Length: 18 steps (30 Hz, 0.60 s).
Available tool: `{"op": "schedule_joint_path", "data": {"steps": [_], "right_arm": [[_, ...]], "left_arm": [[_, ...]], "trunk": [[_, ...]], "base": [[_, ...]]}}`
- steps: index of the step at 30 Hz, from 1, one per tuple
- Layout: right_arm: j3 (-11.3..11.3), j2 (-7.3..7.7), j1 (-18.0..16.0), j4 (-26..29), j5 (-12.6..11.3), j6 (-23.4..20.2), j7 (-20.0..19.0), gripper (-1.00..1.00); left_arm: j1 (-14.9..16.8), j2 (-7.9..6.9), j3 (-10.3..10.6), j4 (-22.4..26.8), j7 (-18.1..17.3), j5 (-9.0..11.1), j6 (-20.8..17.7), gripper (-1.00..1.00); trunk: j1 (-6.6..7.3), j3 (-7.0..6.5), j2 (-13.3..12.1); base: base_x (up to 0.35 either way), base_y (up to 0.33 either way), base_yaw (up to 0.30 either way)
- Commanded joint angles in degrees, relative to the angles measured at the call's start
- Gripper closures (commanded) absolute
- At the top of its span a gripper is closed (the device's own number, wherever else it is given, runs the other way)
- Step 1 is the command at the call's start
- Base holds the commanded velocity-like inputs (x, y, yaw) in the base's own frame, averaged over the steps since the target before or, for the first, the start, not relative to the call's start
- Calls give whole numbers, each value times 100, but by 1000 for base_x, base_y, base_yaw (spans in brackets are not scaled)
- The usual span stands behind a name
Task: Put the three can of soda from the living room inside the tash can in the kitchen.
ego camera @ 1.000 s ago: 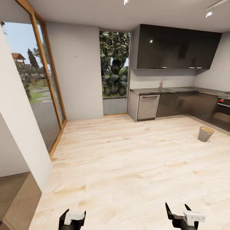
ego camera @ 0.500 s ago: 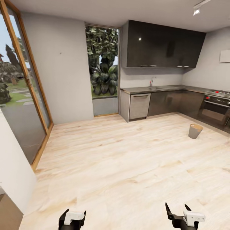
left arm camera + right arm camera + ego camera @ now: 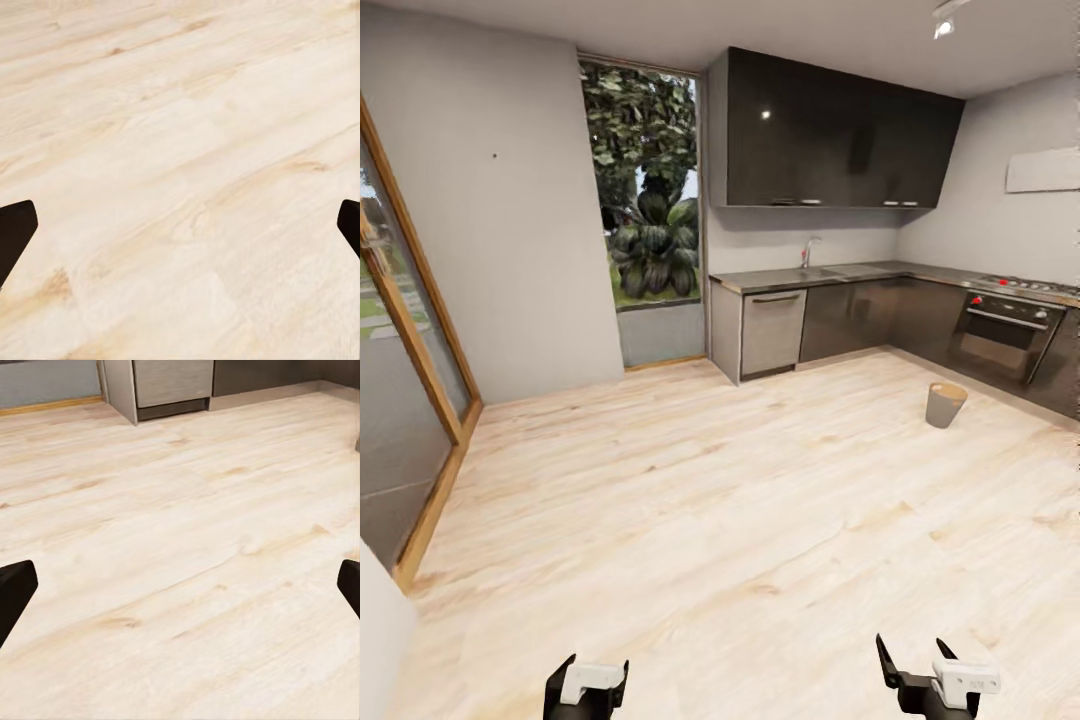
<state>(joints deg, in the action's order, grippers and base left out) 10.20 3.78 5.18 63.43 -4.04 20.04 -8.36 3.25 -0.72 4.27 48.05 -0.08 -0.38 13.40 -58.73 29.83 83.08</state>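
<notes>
Bin (image 3: 946, 404) standing upright on the pale floor (image 3: 710, 500) of the kitchen, just in front of the oven (image 3: 1000, 335) and well apart from the robot. No can to see near the bin, and inside of the bin too small to tell. Both tools carrying nothing: left tool (image 3: 586, 688) and right tool (image 3: 926, 680) spread wide in the wrist views, only bare planks between the fingers (image 3: 16, 234) of the left and the fingers (image 3: 15, 591) of the right. So probably an early stage or a trip between cans; no can in hand, and fetching from the living room apparently still to do for at least some of them.

Around the bin, much open floor on the side toward the robot. Behind the bin, dark cabinets (image 3: 880, 315) under the surface (image 3: 840, 272) forming a corner, a hard edge for the base. Far from the bin, glass door (image 3: 405, 400) with wooden frame and a grey wall (image 3: 500, 220) bounding the room.
</notes>
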Motion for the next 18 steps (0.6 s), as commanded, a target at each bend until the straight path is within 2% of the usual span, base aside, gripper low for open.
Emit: {"op": "schedule_joint_path", "data": {"steps": [1,6,18], "right_arm": [[0,0,-2,1,-2,0,-4,-100],[-7,0,-1,0,-7,0,-13,-100],[-9,0,1,-5,-17,0,-17,-100]], "left_arm": [[0,-2,-1,6,0,2,1,-100],[0,-6,-4,2,-1,10,4,-100],[-1,-6,-5,59,5,12,-2,-100]], "trunk": [[0,4,0],[0,16,0],[0,20,0]], "base": [[324,87,-138],[323,89,-81],[323,109,-11]]}}
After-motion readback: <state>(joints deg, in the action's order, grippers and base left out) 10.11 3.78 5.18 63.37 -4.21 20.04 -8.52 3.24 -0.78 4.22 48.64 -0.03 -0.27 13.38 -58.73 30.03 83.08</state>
